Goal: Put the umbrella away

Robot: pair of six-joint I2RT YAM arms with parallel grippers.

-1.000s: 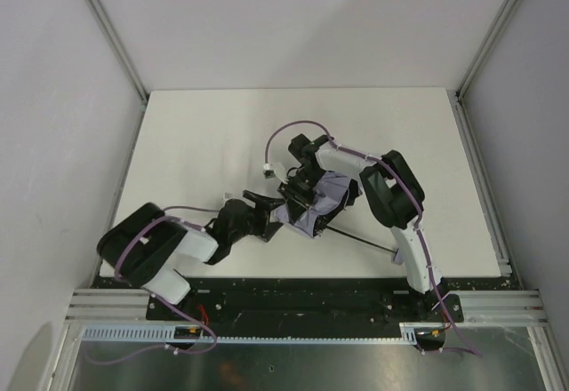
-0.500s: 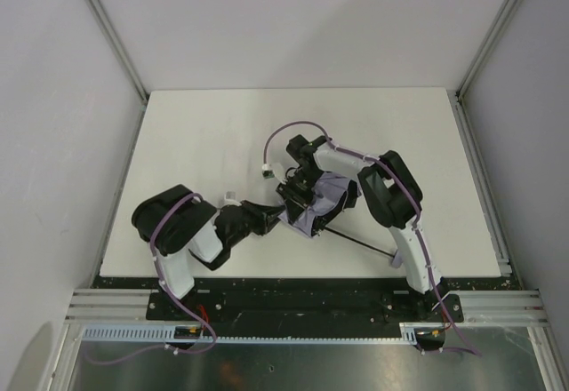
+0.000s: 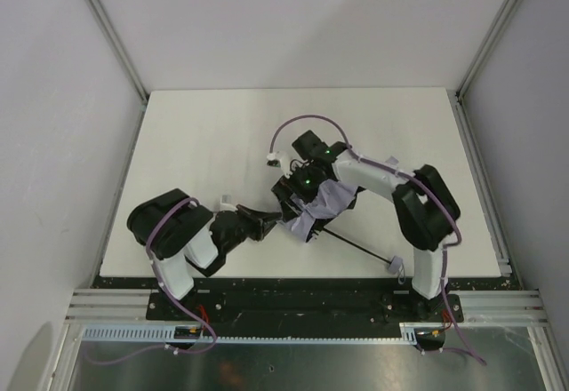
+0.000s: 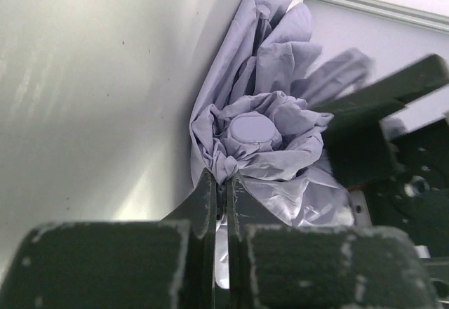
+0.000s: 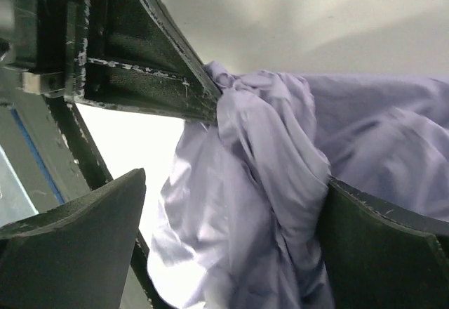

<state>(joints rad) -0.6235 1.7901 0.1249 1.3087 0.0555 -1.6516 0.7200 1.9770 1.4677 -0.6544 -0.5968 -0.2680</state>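
We find the umbrella (image 3: 322,206) lying near the middle of the table (image 3: 204,133), its crumpled lavender cloth bunched between our two grippers. Its long axis runs from that bunch toward the near right: the thin black shaft (image 3: 356,243) slants off that way and ends in the small pale handle (image 3: 394,267), just beside the base of our right arm. The round cap (image 4: 252,128) at the other end faces near-left, straight toward our left gripper (image 3: 274,222).

That left gripper meets the cloth from the near-left side, in line with the axis. In its wrist view the jaws are almost closed, clenched on a fold of cloth just below the cap.

Our right gripper (image 3: 298,191) comes onto the bunch from the far side, across the axis. In its wrist view the fingers stand wide apart and straddle the cloth. One finger (image 5: 379,232) touches it, while bare table shows between the cloth and the other finger, so we judge it released, not gripping. We judge the next move turns on the right gripper closing around the bunch while the left lets go.
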